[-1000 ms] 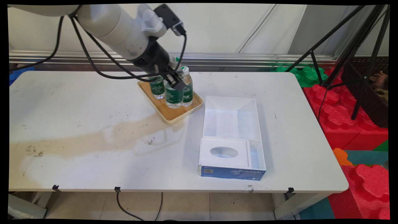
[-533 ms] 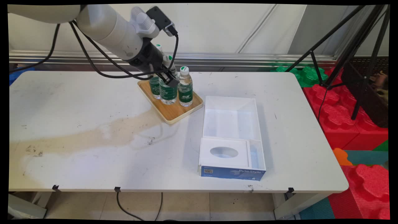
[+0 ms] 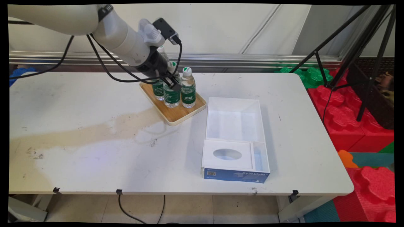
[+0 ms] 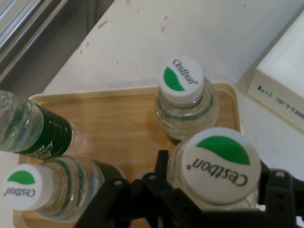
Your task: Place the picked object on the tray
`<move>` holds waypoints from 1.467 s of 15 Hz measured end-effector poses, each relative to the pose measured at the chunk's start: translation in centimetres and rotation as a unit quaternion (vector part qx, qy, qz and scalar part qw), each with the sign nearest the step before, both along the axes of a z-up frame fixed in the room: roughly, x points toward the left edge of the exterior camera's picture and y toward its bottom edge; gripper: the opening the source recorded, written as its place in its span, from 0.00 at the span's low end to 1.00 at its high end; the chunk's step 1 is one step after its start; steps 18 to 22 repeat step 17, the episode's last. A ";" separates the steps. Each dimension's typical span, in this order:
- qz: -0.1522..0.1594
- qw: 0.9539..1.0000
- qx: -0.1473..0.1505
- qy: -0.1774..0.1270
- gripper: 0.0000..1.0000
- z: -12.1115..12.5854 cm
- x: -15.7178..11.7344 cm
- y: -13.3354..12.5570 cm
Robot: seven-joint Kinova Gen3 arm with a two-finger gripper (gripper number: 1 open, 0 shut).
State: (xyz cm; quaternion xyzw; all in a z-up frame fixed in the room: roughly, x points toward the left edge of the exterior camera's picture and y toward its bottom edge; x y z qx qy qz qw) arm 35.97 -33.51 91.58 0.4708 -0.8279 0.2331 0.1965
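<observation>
The hand (image 3: 173, 82), still clamped round a bottle (image 3: 172, 94), has lowered it onto the tray (image 3: 176, 115).

White arm slants down from upper left, pincer (image 3: 173, 82) clamped, 2 fingers gripping.

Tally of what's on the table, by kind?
Water bottles: 4, one in the gripper
Wooden tray: 1
Open white box: 1
Total: 6

The claw (image 3: 173, 82) hides the middle bottle's (image 3: 172, 94) neck in the main view, and the hand view shows its fingertips on either side of the bottle's cap.
</observation>
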 end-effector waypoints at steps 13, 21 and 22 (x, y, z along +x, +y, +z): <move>-0.012 1.000 0.017 0.004 0.00 -4.8 1.1 -2.6; -0.012 1.000 0.017 0.005 1.00 -5.0 1.4 -2.4; -0.012 1.000 0.017 0.005 1.00 -5.0 1.4 -2.4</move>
